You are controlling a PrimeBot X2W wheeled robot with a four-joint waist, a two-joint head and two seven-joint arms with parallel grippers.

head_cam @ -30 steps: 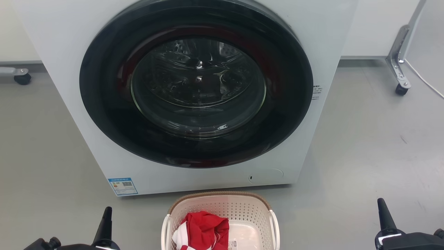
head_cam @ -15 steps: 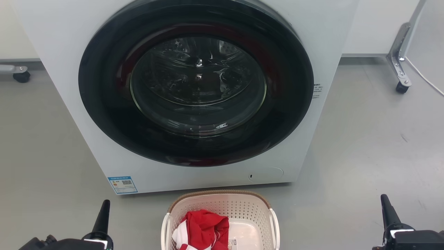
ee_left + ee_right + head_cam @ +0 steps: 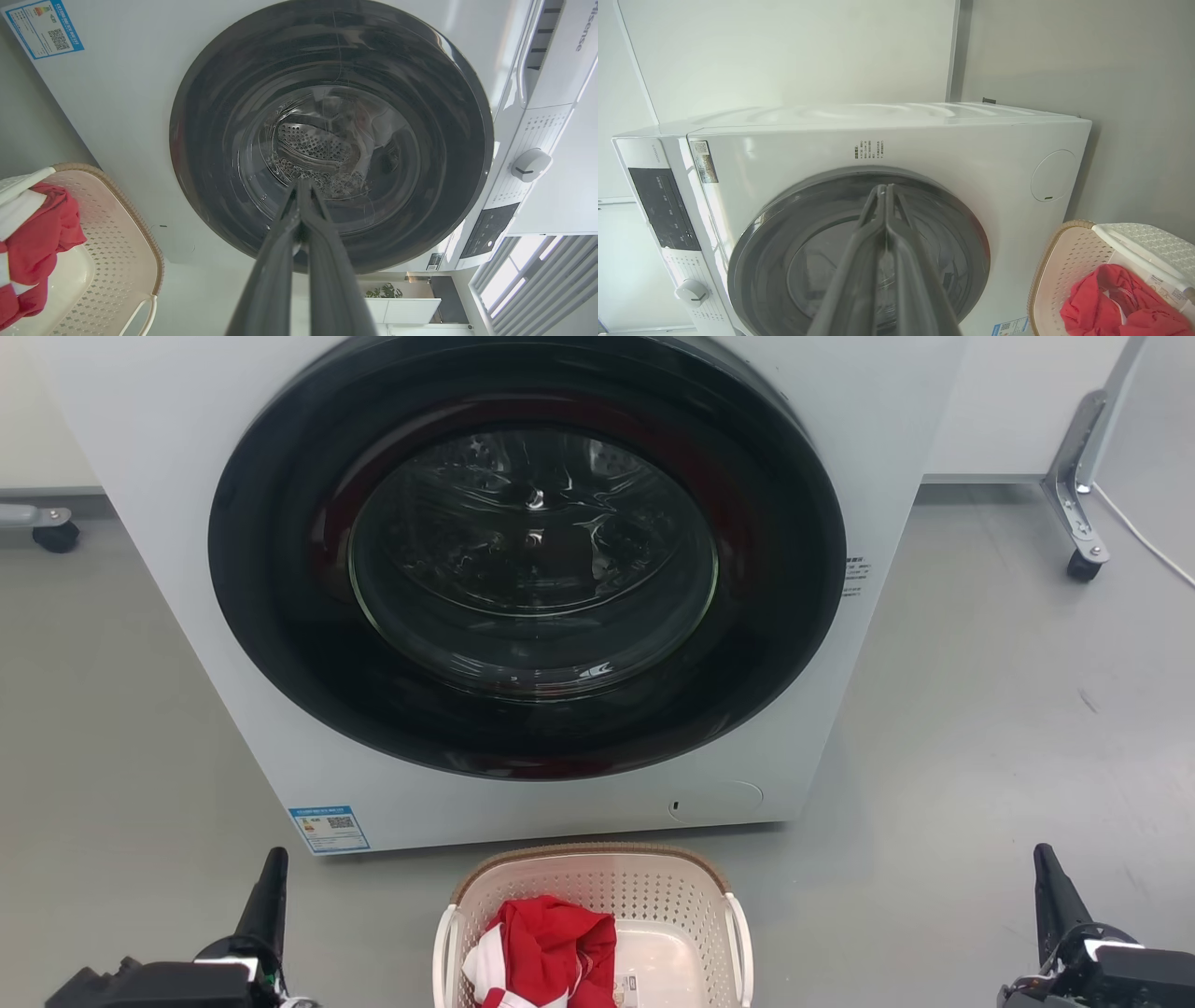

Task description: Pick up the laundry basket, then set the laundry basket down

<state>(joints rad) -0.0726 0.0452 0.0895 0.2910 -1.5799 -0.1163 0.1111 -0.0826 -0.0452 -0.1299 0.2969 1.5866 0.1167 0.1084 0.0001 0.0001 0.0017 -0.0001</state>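
Note:
The laundry basket stands on the grey floor just before the washing machine, cream with perforated walls, a brown rim and white side handles. A red and white garment lies in its left half. The basket also shows at the left edge of the left wrist view and at the lower right of the right wrist view. My left gripper is at the lower left, well left of the basket, shut with its fingertips together. My right gripper is far to the basket's right, shut and empty.
A white front-loading washing machine with a closed dark round door rises right behind the basket. A metal leg on a castor stands at the back right, another castor at the back left. Grey floor lies on both sides.
Both grippers have spread outward from the basket, the left one leftward and the right one rightward, with their tips higher in the head view. The basket has not moved.

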